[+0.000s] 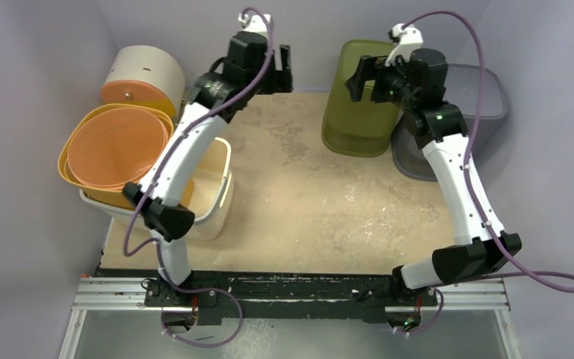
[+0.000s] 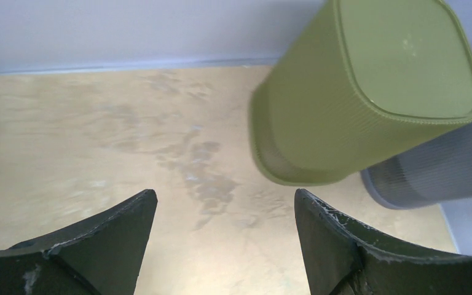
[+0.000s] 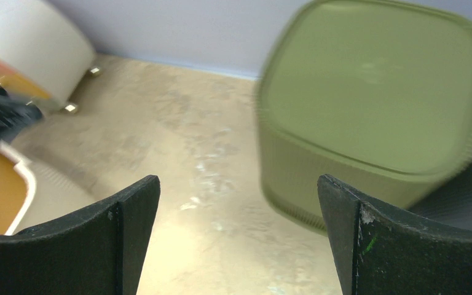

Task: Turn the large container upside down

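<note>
The large olive-green container stands at the back right of the table with its closed base up and its mouth on the surface. It also shows in the left wrist view and in the right wrist view. My left gripper is open and empty, raised to the left of the container, with only bare table between its fingers. My right gripper is open and empty, held above the container's upper part, apart from it.
A grey mesh bin stands just right of the green one, touching or nearly so. At the left are stacked orange and yellow tubs in a white basket, and a white round container. The tan tabletop lies between.
</note>
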You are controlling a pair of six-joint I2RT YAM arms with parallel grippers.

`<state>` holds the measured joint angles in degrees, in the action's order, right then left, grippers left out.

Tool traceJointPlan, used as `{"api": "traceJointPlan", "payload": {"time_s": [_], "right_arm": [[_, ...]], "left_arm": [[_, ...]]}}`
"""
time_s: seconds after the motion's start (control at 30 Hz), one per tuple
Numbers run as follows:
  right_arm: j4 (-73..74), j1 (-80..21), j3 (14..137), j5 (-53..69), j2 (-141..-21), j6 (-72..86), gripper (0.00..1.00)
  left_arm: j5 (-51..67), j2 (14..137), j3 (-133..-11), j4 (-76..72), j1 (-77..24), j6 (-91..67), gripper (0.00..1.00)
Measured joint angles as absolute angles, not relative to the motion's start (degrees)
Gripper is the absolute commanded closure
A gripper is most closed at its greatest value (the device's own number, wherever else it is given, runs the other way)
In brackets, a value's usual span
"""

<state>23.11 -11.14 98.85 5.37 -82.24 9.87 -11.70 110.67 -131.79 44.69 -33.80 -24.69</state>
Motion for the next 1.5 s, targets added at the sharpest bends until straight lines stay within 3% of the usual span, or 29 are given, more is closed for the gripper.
{"api": "traceJointPlan", "payload": {"time_s": [0.2,0.47,0.67,0.93,1.17,1.5], "right_arm": [[22.5,-21.0,97.9,7.7,-83.7,10.8,0.00],[22.4,-24.8,96.7,10.3,-85.7,11.8,0.00],[22.2,-25.3,95.0,11.8,-85.7,12.2,0.00],[21.8,-25.4,93.9,12.2,-85.6,12.3,0.00],[21.6,-25.4,93.1,12.2,-85.4,12.6,0.00],[21.0,-25.4,92.4,12.2,-85.1,13.5,0.00]], "left_arm": [[-24.8,97.3,-133.3,55.8,-33.8,-22.3,0.26],[-43.4,84.7,-132.1,65.8,-33.8,-22.3,0.32],[-52.4,81.7,-120.6,70.6,-31.6,-26.3,0.37],[-51.9,80.9,-110.1,70.2,-21.0,-27.7,0.43],[-43.9,78.0,-105.4,66.2,-10.6,-27.2,0.45],[-33.4,78.0,-101.4,61.1,-8.5,-27.2,0.45]]}}
